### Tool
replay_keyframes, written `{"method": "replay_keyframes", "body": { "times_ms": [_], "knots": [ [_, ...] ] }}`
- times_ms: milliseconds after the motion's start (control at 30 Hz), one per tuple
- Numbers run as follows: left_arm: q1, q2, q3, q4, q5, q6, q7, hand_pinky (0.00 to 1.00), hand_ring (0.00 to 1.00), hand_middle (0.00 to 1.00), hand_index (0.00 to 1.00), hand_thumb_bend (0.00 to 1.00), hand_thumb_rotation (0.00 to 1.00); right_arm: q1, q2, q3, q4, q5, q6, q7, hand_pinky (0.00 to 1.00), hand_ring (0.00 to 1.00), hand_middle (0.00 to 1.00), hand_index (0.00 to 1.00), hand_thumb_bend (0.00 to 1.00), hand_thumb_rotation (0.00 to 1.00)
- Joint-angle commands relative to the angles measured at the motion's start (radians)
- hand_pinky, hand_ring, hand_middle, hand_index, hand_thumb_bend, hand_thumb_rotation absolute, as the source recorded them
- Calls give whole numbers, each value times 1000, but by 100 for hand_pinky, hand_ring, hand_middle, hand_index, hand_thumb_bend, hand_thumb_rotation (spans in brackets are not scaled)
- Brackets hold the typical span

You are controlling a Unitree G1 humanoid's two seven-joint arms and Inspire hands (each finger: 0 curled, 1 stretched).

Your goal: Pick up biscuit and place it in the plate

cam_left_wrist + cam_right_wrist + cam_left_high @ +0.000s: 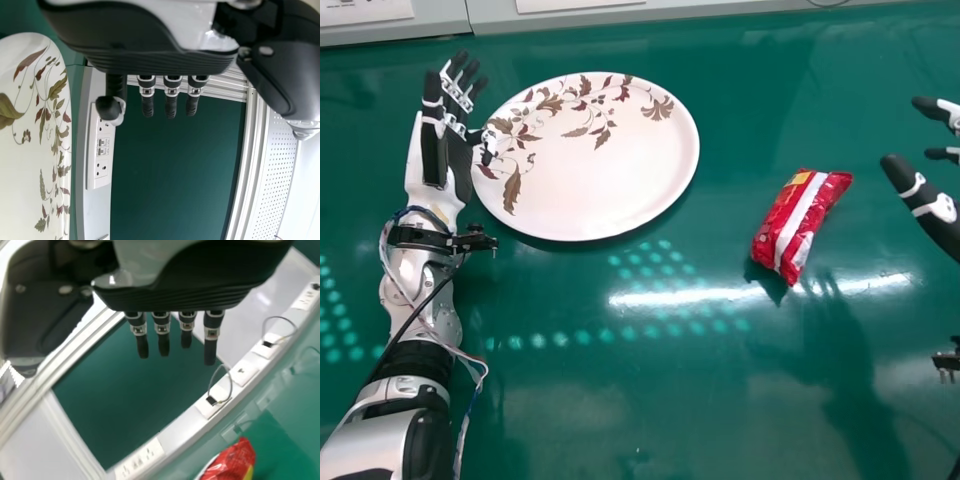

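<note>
Head view: with the right hand [942,209] straight-fingered and empty, the left hand [457,157] likewise beside the plate [610,190], we should grip the biscuit packet [802,225], on the worktop [620,410] between plate and right hand, gently mid-length, judging it light, slick and crushable.

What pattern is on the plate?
Brown and dark red leaves, best in the head view.

Bench [570,420]: green, light mirrored in it
Plate [610,180]: laid flat, decorated with leaves
Biscuit [800,225]: wrapped in red, laid right of the plate, apart
</note>
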Motion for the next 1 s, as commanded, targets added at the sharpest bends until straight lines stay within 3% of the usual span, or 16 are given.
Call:
{"method": "replay_keyframes", "body": {
  "times_ms": [0, 200, 433, 700, 967],
  "knots": [
    [76, 2, 11, 33, -6, 6, -1, 0, 100, 100, 100, 100, 97, -13, -68, 3, -24, -67, 35, 49, 83, 96, 99, 98, 100, 24],
    [74, 8, 17, 31, -17, 24, -6, 0, 100, 100, 100, 100, 96, -75, -184, 64, -29, -200, 59, 137, 78, 93, 99, 98, 100, 23],
    [82, 5, 13, 6, -15, 26, 3, 0, 100, 100, 100, 100, 98, -147, -230, 137, 17, -260, 36, 175, 75, 91, 98, 98, 100, 25],
    [81, 11, 12, 8, -17, 42, -7, 0, 100, 100, 100, 100, 96, -211, -250, 197, 106, -288, -57, 175, 83, 98, 100, 100, 100, 37],
    [84, 8, 13, 2, -17, 44, -5, 0, 100, 100, 100, 100, 97, -247, -336, 182, 99, -298, -60, 263, 89, 100, 100, 100, 100, 36]
  ]
}}
